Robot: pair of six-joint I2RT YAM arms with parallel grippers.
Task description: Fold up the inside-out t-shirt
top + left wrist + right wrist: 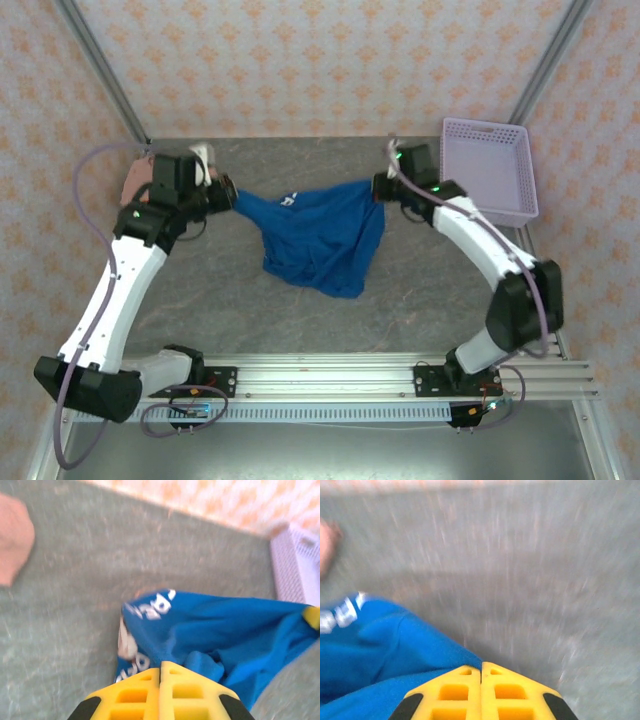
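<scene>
Inside-out t-shirt (pixel 318 238) sags toward the arm bases over the middle of the table (pixel 200 300). Behind that slack, its upper edge runs left to right, taut between the left gripper (pixel 226 192) and right gripper (pixel 378 187), each pinching one end.

The blue t-shirt (pixel 320 235) (bunched, sagging in the middle) hangs stretched between the left fingers (pixel 226 192) and right fingers (pixel 379 187)

1 lavender plastic basket (pixel 487 168) sits at the far right of the grey marbled table (pixel 300 315). A salmon-pink cloth (pixel 134 181) lies far left. Peach-patterned walls (pixel 300 60) stand behind.
</scene>
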